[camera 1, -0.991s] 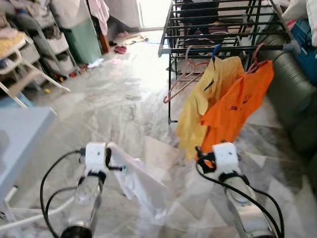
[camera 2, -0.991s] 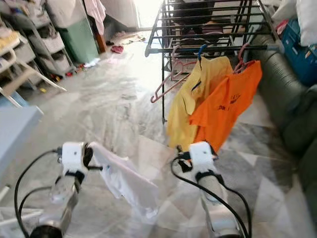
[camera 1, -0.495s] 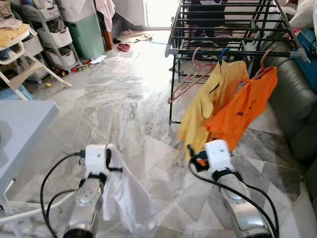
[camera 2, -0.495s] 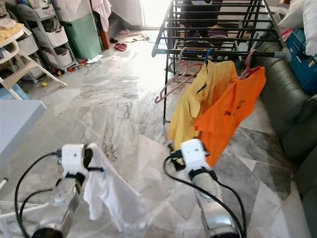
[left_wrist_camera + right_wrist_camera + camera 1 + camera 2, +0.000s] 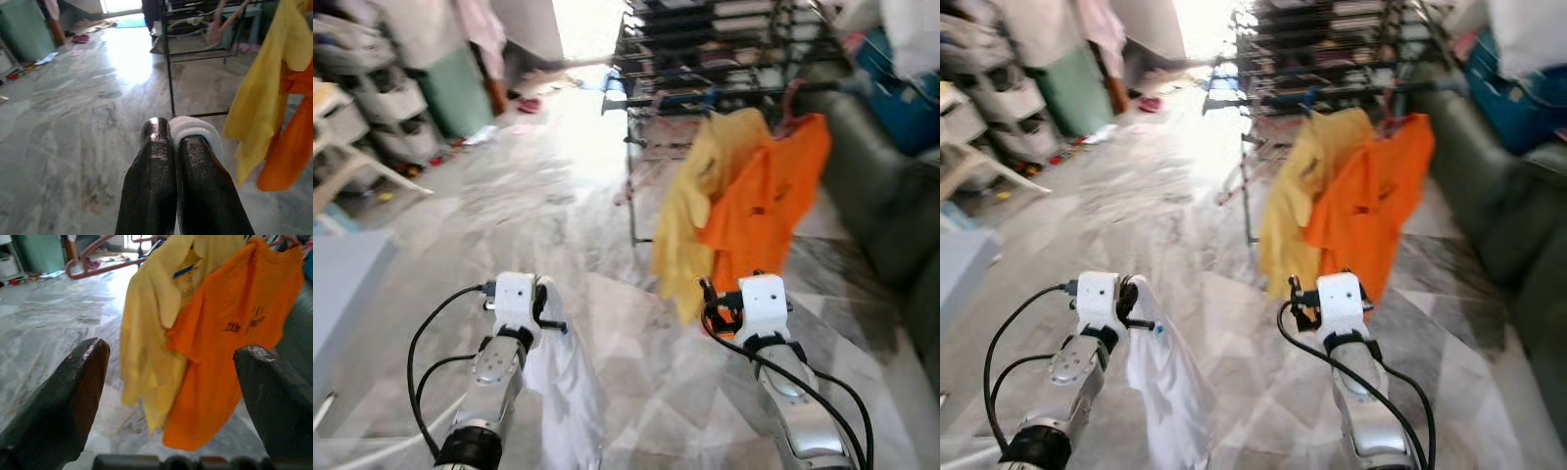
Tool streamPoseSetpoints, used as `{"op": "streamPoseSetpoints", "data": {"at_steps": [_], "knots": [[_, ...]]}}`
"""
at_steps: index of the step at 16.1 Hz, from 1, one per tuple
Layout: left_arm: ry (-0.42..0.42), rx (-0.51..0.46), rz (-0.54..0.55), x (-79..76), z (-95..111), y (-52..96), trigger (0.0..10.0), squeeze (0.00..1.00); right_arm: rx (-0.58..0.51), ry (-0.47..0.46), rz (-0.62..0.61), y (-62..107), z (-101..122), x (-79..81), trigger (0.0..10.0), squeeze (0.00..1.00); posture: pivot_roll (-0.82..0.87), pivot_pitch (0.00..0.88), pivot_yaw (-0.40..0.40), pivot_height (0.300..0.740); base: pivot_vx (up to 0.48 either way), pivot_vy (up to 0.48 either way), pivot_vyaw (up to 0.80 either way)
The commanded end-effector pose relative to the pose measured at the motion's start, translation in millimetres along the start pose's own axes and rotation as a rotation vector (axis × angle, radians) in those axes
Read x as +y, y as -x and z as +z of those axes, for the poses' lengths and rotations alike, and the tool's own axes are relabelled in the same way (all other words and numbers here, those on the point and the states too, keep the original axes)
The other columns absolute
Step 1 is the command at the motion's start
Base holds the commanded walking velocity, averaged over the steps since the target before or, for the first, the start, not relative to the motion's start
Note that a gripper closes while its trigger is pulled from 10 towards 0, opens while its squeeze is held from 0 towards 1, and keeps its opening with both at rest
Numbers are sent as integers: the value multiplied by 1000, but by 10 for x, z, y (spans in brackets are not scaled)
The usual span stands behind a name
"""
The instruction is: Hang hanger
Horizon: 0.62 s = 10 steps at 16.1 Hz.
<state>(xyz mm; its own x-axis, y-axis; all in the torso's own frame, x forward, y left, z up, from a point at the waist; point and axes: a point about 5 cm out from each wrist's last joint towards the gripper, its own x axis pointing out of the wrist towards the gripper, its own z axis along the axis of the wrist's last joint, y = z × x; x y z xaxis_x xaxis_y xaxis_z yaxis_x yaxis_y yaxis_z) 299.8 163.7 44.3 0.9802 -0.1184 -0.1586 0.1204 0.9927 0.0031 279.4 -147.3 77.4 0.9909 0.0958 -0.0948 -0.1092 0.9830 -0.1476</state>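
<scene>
About as far off as a moment ago, the drying rack (image 5: 724, 59) stands at twelve o'clock, and the white garment (image 5: 563, 392) has swung from spread out to hanging straight down. That garment, presumably on the hanger to be hung, dangles from the left gripper (image 5: 178, 142), whose fingers are pinched together on a roll of the white cloth. It looks light, soft and floppy, likely to swing and slip; I'd say the firm hold is up by the hanger's hook, which I cannot make out. The right gripper (image 5: 171, 382) is spread wide and empty, facing the yellow shirt (image 5: 705, 196) and orange shirt (image 5: 773, 196) hanging off the rack's front rail. A dark sofa (image 5: 881, 196) sits at two o'clock.
</scene>
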Motion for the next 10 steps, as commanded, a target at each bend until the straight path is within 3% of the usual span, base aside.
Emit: {"op": "streamPoseSetpoints", "data": {"at_steps": [1, 2, 10], "knots": [[12, -38, 41, 79, 92, -33, 10000, 0, -22, 13, 44, -45, 60, 82, 10000, 0, -231, 0, 126, 740, 0, 277, -800], [13, -35, 39, 77, 87, -35, 10000, 0, -27, 19, 44, -56, 72, 86, 10000, 0, -231, 0, 127, 740, 0, 281, -556], [7, -31, 24, 23, 40, -28, 10000, 0, -23, 24, 47, -57, 47, 145, 10000, 0, -215, 0, 113, 740, 0, 316, 0]]}}
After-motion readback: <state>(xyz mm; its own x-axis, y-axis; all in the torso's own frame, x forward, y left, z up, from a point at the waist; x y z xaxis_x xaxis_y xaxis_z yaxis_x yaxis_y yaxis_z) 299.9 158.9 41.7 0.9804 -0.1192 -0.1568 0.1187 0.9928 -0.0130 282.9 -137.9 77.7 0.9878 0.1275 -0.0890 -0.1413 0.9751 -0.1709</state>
